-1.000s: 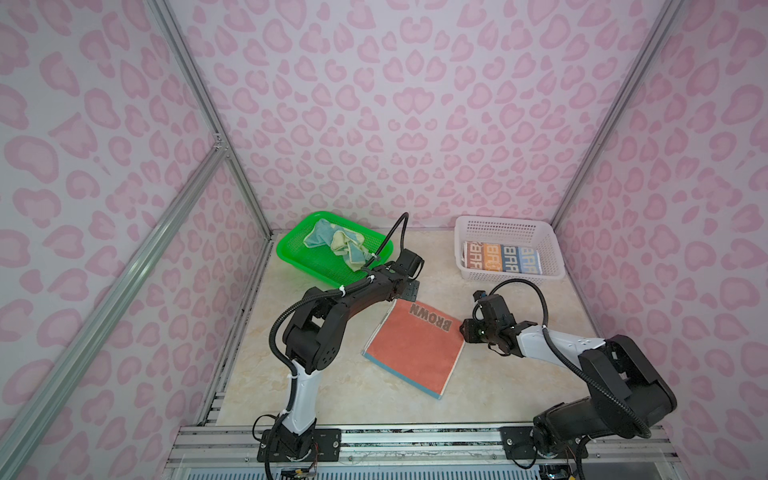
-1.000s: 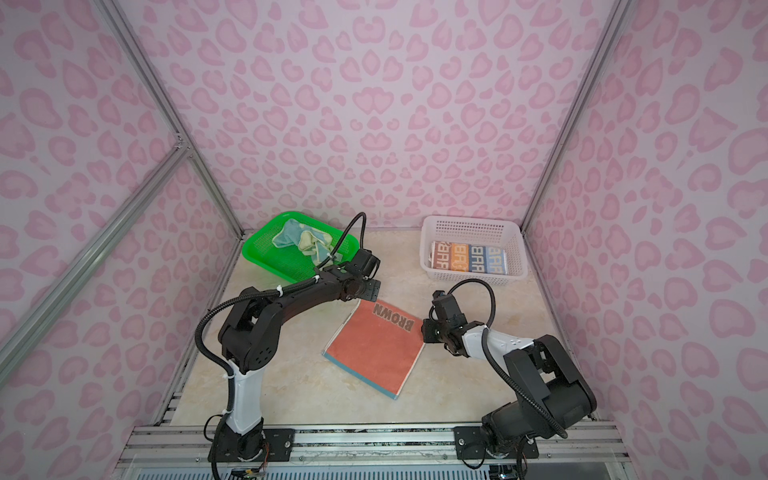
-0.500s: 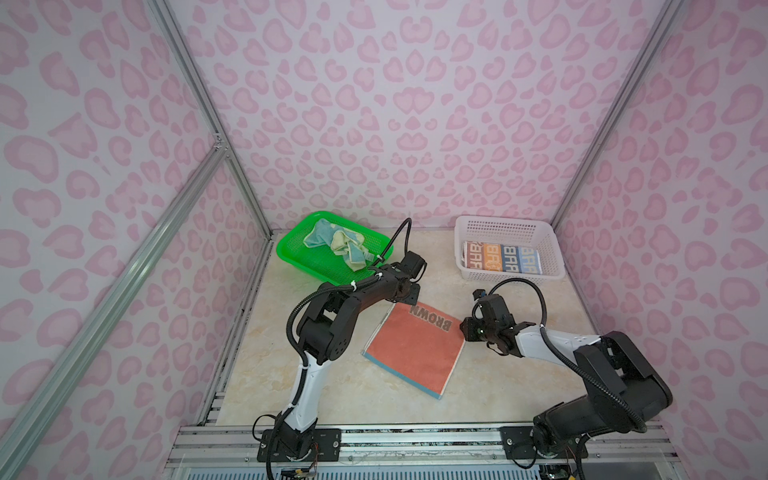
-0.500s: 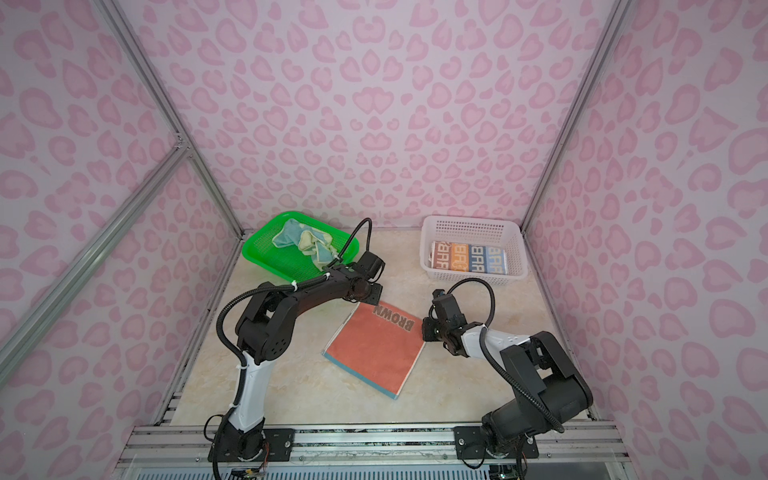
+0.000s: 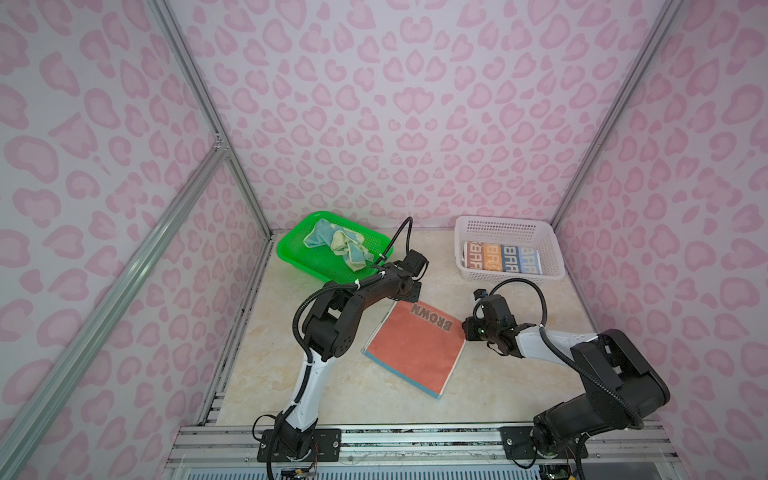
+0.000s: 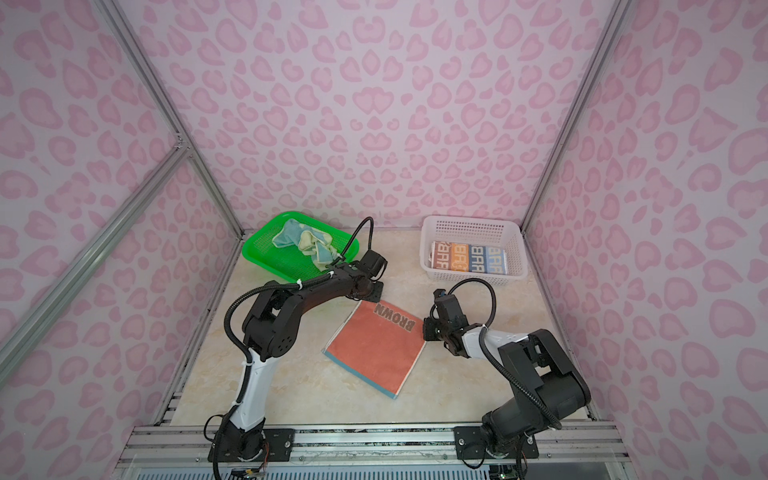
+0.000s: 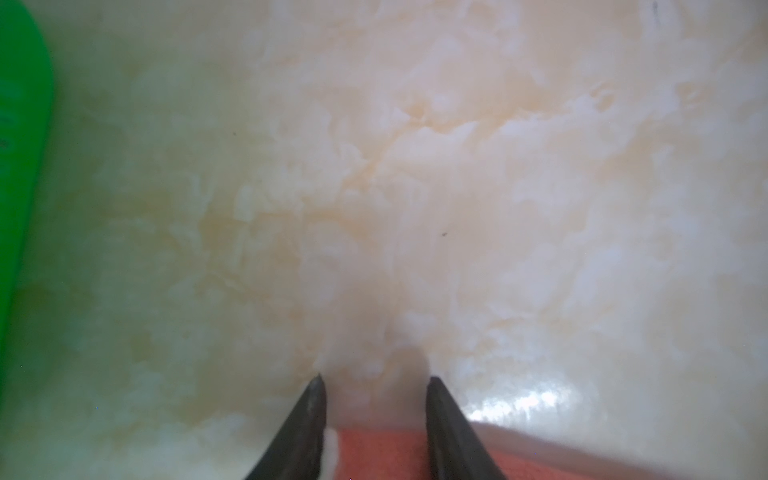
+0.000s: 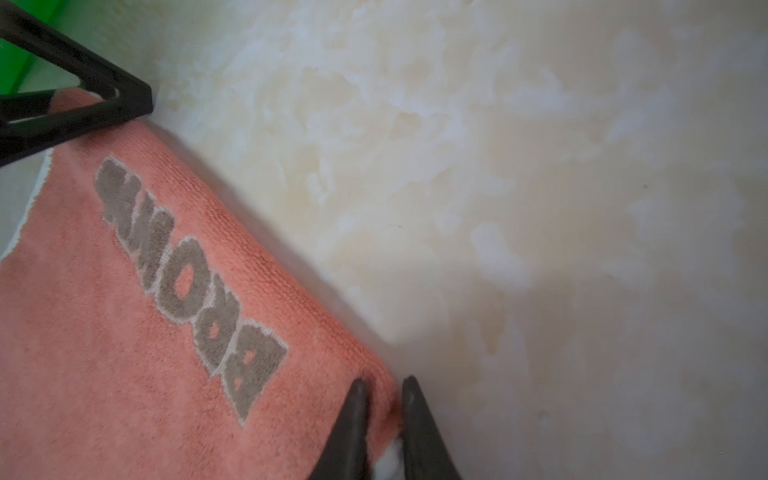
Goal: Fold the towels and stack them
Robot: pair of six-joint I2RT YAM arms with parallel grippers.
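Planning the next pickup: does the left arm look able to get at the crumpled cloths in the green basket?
Probably yes: the crumpled pale cloths lie in an open-topped green plastic basket beside the left claw, nothing between. That claw straddles a corner of the orange lettered towel.

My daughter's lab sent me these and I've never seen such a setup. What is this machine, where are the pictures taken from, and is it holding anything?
It is two robot arms, the left arm and the right arm, bolted at the edge of a table. Two pictures look down from overhead; two come from cameras on the wrists. An orange towel printed BROWN lies folded on the table. The right tool pinches one corner; the left tool straddles another, grip unclear. A green basket holds a crumpled towel; a white basket holds a folded lettered towel.
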